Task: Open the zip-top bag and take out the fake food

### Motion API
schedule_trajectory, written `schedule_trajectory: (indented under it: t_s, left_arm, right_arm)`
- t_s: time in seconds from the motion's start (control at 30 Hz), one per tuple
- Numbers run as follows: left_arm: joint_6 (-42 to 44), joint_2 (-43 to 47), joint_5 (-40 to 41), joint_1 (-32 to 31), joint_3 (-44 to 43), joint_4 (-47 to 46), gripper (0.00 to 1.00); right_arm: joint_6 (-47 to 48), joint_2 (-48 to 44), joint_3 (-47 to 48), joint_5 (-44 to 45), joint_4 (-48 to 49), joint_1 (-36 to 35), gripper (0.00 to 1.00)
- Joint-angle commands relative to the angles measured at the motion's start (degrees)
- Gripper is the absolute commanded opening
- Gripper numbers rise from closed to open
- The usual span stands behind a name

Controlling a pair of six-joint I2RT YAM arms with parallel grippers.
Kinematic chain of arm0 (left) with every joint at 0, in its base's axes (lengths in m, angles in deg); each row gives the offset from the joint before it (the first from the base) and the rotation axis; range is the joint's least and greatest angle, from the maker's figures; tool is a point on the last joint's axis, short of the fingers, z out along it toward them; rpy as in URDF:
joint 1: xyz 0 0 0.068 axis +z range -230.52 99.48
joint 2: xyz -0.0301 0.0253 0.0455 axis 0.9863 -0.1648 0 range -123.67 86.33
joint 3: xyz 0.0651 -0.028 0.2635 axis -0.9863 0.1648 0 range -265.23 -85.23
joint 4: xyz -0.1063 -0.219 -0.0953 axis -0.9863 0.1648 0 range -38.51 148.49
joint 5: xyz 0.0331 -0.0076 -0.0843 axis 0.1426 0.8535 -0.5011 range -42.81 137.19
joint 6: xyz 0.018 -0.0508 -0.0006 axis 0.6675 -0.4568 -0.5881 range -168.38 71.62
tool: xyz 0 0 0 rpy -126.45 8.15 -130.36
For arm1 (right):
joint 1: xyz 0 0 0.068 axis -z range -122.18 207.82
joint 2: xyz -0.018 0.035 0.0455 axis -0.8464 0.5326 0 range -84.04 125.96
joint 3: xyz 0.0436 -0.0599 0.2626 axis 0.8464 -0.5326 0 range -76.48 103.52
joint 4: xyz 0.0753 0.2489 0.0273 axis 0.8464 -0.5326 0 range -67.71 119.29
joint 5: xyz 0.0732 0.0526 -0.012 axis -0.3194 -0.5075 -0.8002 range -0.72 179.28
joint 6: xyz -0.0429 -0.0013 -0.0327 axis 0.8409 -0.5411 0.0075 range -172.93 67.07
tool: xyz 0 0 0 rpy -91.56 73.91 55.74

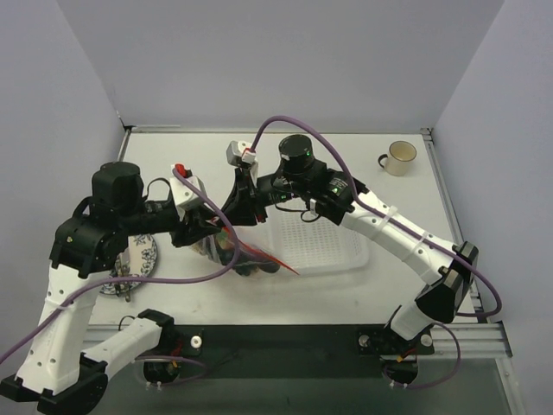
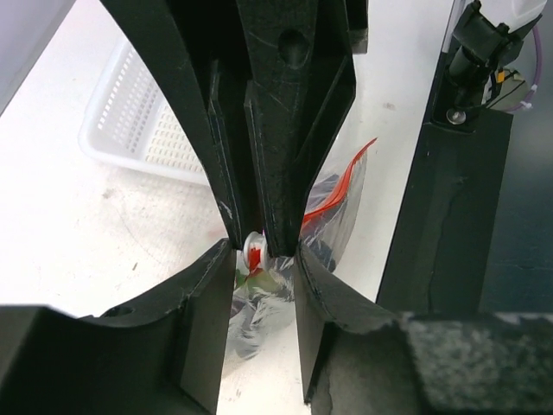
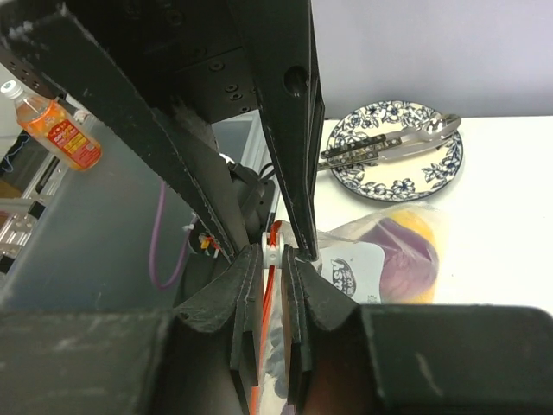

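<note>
The zip-top bag (image 1: 240,256) is held between both grippers at mid-table, its orange-red zip strip (image 1: 276,262) running out to the right. My right gripper (image 3: 272,256) is shut on the bag's white slider (image 3: 271,245), the strip passing between its fingers; it also shows in the top view (image 1: 247,216). My left gripper (image 2: 263,259) straddles the same end of the bag (image 2: 333,216), narrowed with crinkled plastic filling the gap between its fingers. The slider (image 2: 253,249) sits at its tips. The fake food is inside: a purple eggplant (image 3: 402,258) and a yellow piece (image 3: 425,226).
A white mesh basket (image 1: 324,246) lies just right of the bag and shows in the left wrist view (image 2: 138,112). A blue-patterned plate (image 3: 406,181) with cutlery sits at the left, partly under my left arm (image 1: 145,251). A cup (image 1: 399,157) stands far right.
</note>
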Motion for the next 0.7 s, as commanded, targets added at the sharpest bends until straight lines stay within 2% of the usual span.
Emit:
schedule_trajectory:
  t_s: [0.0,0.1,0.13,0.27,0.33,0.5,0.67]
  left_arm:
    - [2.2,1.1,-1.1,-0.3,2.5,4.5,0.45]
    - [1.3,1.2,-1.5,-0.3,2.2,4.3,0.53]
    - [0.7,1.3,-1.8,-0.3,1.7,4.0,0.59]
    - [-0.9,1.0,-2.3,-0.3,0.1,2.6,0.63]
    - [-0.9,0.6,-2.0,-0.3,-0.1,2.0,0.62]
    - [-0.5,-0.3,-4.2,-0.2,-1.6,1.4,0.38]
    - [-0.2,-1.0,-4.7,-0.1,-4.3,2.2,0.38]
  right_arm:
    - [-0.8,-1.1,4.6,-0.6,6.7,0.8,0.00]
    - [-0.7,-1.1,4.8,-0.6,6.3,0.9,0.00]
    - [-0.6,-1.1,4.9,-0.6,6.1,0.9,0.00]
    - [-0.9,-0.7,5.6,-0.7,6.1,0.8,0.00]
    - [-1.1,-0.3,5.9,-0.7,6.0,0.6,0.00]
    - [-1.2,-0.4,5.7,-1.0,6.0,0.2,0.00]
    - [-1.2,-0.8,4.6,-1.0,6.1,0.2,0.00]
